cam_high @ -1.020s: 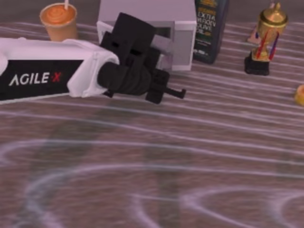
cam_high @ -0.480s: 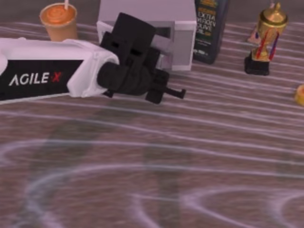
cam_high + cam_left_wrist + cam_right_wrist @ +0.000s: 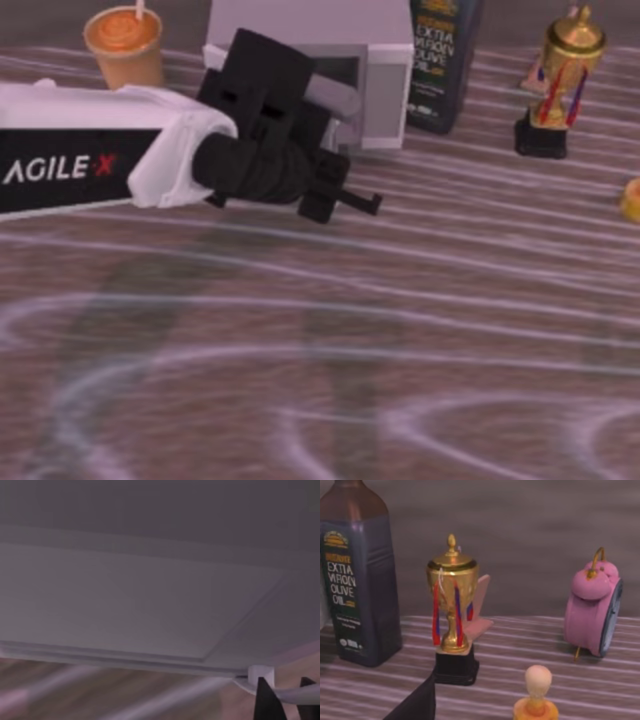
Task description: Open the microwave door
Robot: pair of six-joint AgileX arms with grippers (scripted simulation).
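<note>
Left hand sits pressed in against the front of the small boxy pale grey-white microwave, which stands at the back of the brown streaked desk, left of centre. Its dark wrist block hides the fingers from above, and the left wrist view catches only two dark fingertips on either side of a small white piece below the flat pale grey microwave door; whether they are clenched on it I cannot tell. That door seems swung slightly out from the body, so the pull looks under way, with much of the swing left.

Coming in low and nearly level from the desk's left, the white arm lets the wrist draw the door edge outward along its arc.

Just right of the microwave stands a dark olive-oil bottle, then a gold trophy on a black base; an orange drink cup sits to the left. Right hand is out of the top view.
</note>
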